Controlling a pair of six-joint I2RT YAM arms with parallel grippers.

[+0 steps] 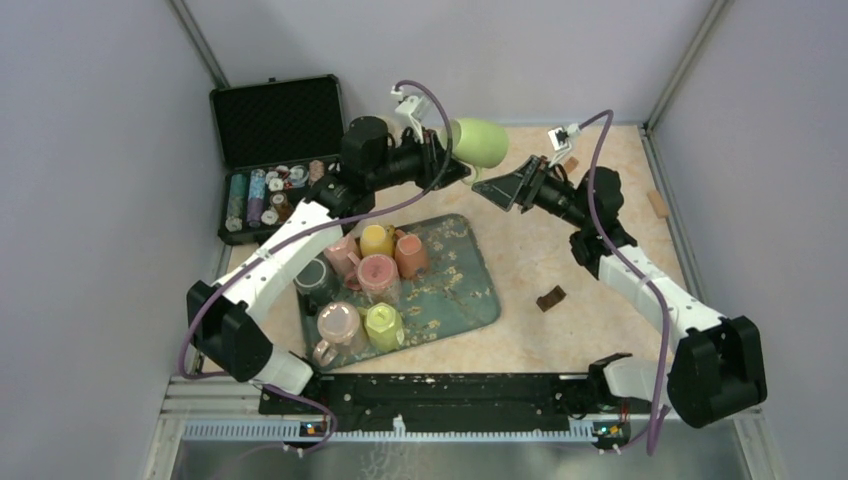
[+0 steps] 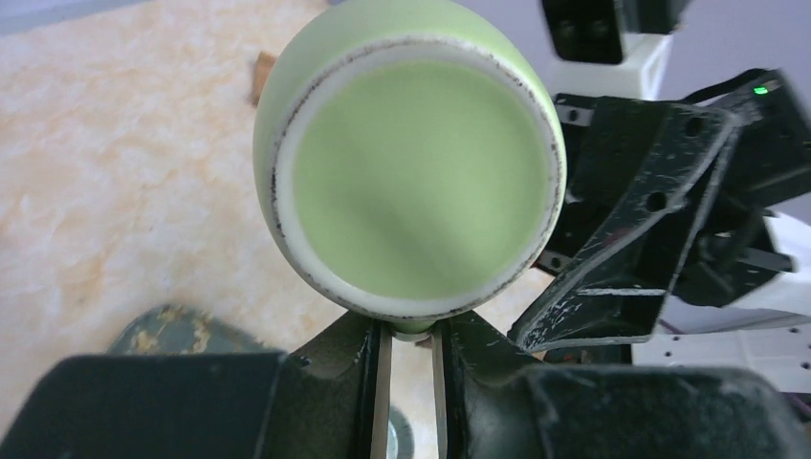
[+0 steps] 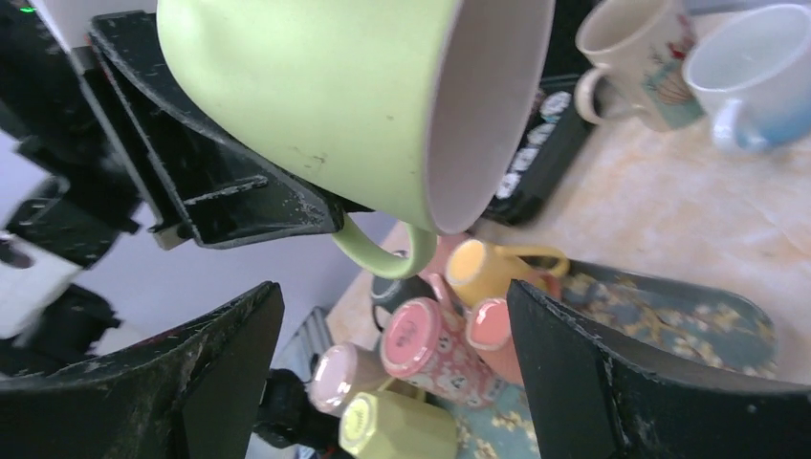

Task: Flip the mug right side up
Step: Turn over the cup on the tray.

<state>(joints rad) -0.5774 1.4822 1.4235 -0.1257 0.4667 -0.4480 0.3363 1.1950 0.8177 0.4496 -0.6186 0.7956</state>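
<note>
A light green mug (image 1: 482,142) hangs in the air over the back of the table, tipped on its side. My left gripper (image 1: 452,162) is shut on its handle. In the left wrist view the mug's base (image 2: 411,182) faces the camera and the handle sits pinched in the left gripper (image 2: 411,335). My right gripper (image 1: 503,190) is open and empty, just right of and below the mug. In the right wrist view the mug (image 3: 335,105) is above the right gripper (image 3: 392,373), with its handle (image 3: 383,253) pointing down and its mouth to the right.
A patterned blue tray (image 1: 470,295) holds several upside-down mugs (image 1: 378,272). A black case (image 1: 275,120) with poker chips stands at the back left. A brown block (image 1: 551,298) and a wooden block (image 1: 657,204) lie on the right. Two upright mugs (image 3: 708,57) stand beyond.
</note>
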